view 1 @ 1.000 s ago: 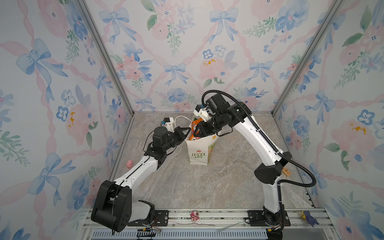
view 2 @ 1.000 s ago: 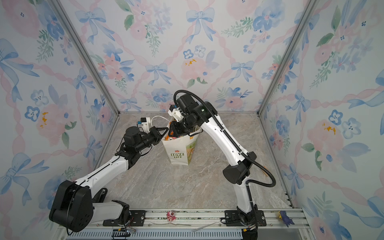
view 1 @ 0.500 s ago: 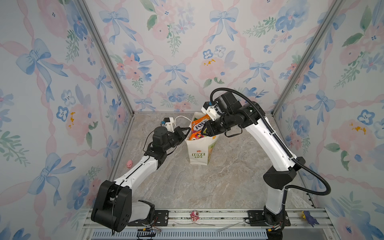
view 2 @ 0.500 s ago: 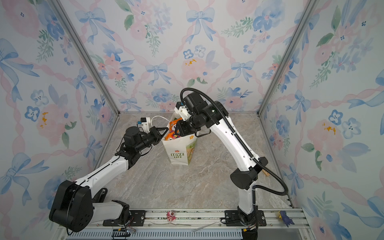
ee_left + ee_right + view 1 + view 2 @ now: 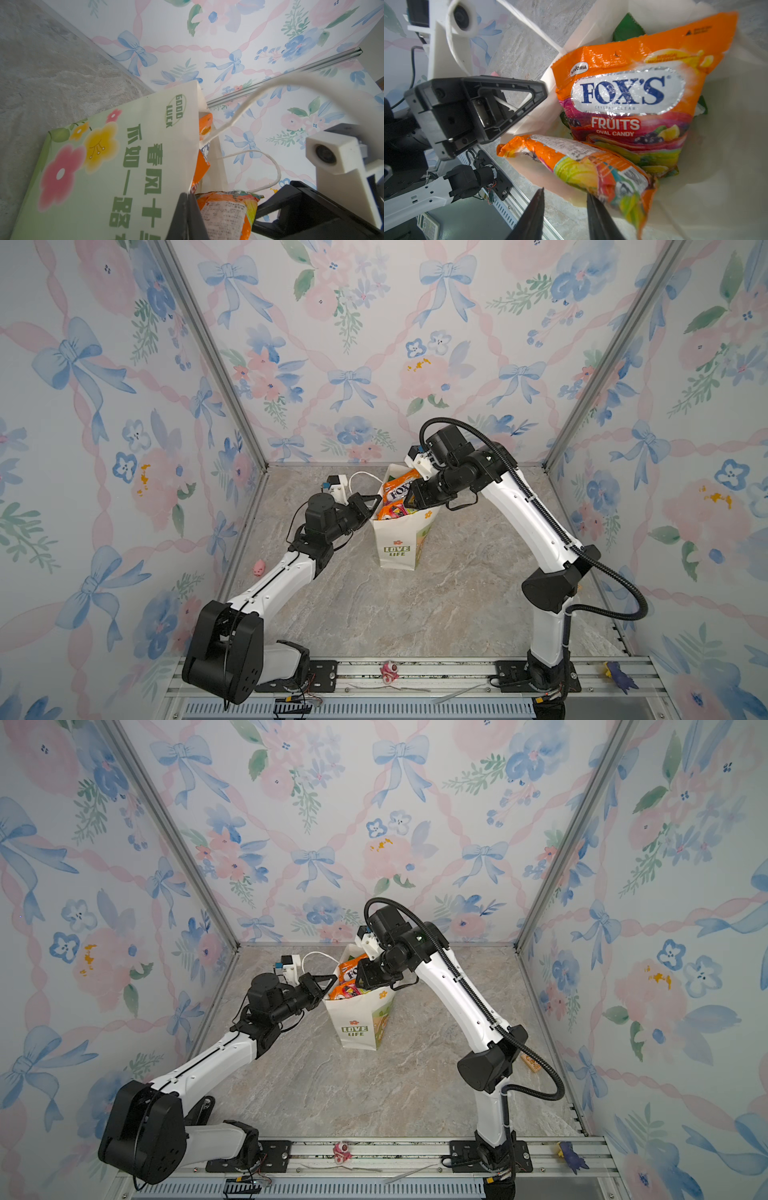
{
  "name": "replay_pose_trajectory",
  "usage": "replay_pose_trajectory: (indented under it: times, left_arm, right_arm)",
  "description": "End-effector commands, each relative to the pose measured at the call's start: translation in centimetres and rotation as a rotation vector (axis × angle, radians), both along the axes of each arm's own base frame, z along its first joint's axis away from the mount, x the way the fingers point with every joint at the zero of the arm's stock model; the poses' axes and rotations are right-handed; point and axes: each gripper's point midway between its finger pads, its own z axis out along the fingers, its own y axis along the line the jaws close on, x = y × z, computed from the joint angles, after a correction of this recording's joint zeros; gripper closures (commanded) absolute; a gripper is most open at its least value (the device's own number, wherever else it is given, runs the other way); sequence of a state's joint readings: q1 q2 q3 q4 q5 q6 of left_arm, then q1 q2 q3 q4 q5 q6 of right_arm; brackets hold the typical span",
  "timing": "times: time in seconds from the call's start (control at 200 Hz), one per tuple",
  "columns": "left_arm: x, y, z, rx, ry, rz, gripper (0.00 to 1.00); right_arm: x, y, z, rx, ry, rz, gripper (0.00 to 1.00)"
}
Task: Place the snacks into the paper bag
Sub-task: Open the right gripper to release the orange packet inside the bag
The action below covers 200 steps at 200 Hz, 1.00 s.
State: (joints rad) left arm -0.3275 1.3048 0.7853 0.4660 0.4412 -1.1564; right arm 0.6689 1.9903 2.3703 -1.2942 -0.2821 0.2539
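Right wrist view: orange FOX'S packet sits upright inside the paper bag, label toward the camera. Second orange packet lies tilted across the bag's mouth, touching the FOX'S one, one end poking out over the rim. Green packets are visible deeper in the bag, behind the FOX'S packet. Right gripper hangs just above the bag's mouth, jaws apart, nothing between them. Left gripper is clenched on the bag's rim. Both top views show the bag standing upright, with its white cord handle arching off the rim beside the left gripper.
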Motion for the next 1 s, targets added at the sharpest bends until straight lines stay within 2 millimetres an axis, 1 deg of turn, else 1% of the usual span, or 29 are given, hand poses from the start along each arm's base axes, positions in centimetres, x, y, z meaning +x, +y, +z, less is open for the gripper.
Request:
replay_pose_trajectory:
  times: [0.0, 0.215, 0.475, 0.785, 0.92, 0.995]
  left_arm:
    - [-0.6, -0.1, 0.3, -0.001, -0.012, -0.013, 1.0]
    - [-0.6, -0.1, 0.4, -0.002, -0.014, -0.013, 1.0]
    - [-0.8, 0.0, 0.9, -0.007, -0.026, -0.015, 1.0]
    - [-1.3, 0.1, 1.8, -0.016, -0.045, -0.015, 1.0]
    - [-1.5, 0.2, 2.0, -0.015, -0.048, -0.015, 1.0]
    - [-1.7, 0.3, 2.1, -0.016, -0.05, -0.015, 1.0]
  right_arm:
    - [0.9, 0.5, -1.3, -0.001, 0.02, -0.006, 0.63]
    - [2.1, 0.3, -3.4, -0.043, 0.036, -0.036, 0.63]
    - [3.8, 0.3, -4.4, -0.076, 0.025, -0.081, 0.63]
    - [5.0, 0.3, -6.9, -0.133, 0.058, -0.103, 0.63]
    - [5.1, 0.1, -7.3, -0.146, 0.06, -0.11, 0.63]
    - [5.1, 0.1, -7.1, -0.146, 0.058, -0.112, 0.63]
